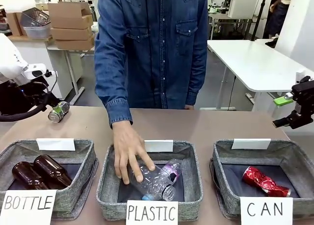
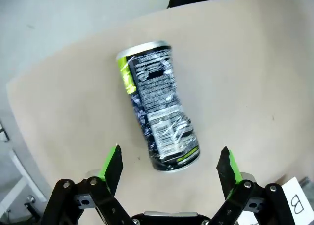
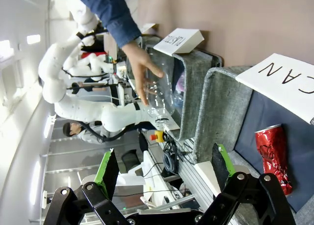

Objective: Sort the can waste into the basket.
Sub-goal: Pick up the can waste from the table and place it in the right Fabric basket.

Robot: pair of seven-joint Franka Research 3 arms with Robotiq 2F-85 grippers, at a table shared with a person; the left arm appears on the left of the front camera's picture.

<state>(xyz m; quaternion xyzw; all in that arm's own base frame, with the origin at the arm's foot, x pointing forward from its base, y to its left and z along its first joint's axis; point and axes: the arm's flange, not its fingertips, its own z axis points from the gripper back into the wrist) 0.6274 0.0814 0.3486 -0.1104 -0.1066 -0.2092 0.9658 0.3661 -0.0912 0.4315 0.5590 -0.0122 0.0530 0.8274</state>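
The dented silver-grey drink can (image 2: 158,107) with dark print lies on its side on the tan table (image 2: 255,63), at ten o'clock in my front view. It is well apart from the grey fabric basket (image 1: 223,158) carded "CAN" at four o'clock, where the crumpled shiny red can (image 1: 265,181) already lies. My left gripper (image 2: 170,155) has its jaws spread wide, flanking the silver can's near end and gripping nothing. My right gripper (image 3: 164,156) hangs equally wide and empty near that basket's one o'clock corner, while a person's hand (image 1: 128,154) rests on a clear plastic bottle (image 1: 159,178) in the middle basket (image 1: 105,185).
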